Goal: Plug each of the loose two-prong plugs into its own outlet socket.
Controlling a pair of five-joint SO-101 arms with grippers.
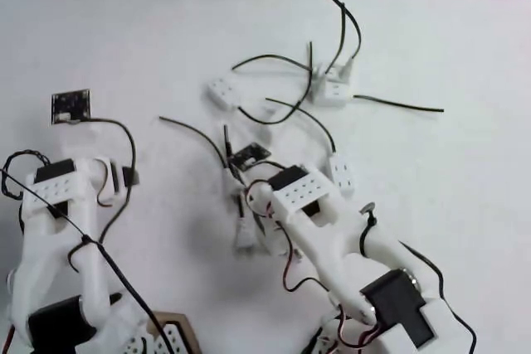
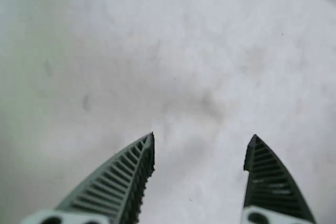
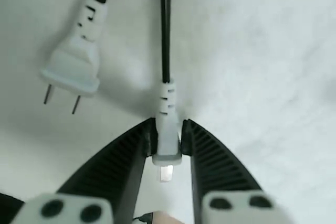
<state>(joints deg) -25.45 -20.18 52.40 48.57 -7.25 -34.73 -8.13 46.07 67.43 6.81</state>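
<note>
My right gripper [image 3: 168, 129] is shut on a white two-prong plug [image 3: 168, 132], whose black cord runs straight away from the fingers. A second white plug [image 3: 71, 69] lies loose beside it on the table, prongs bare. In the high view the right arm's wrist [image 1: 303, 192] sits mid-table with a white plug [image 1: 243, 236] at its tip. Three white outlet sockets lie beyond it: one [image 1: 222, 91] at the back, one [image 1: 332, 91] to its right, one [image 1: 341, 173] close to the wrist. My left gripper [image 2: 202, 140] hangs open over bare table.
Black cords [image 1: 274, 89] loop between the sockets at the back. The left arm [image 1: 54, 196] stands at the table's front left, with a small black board [image 1: 70, 105] on a cable just beyond it. Another black board [image 1: 249, 155] lies by the right wrist.
</note>
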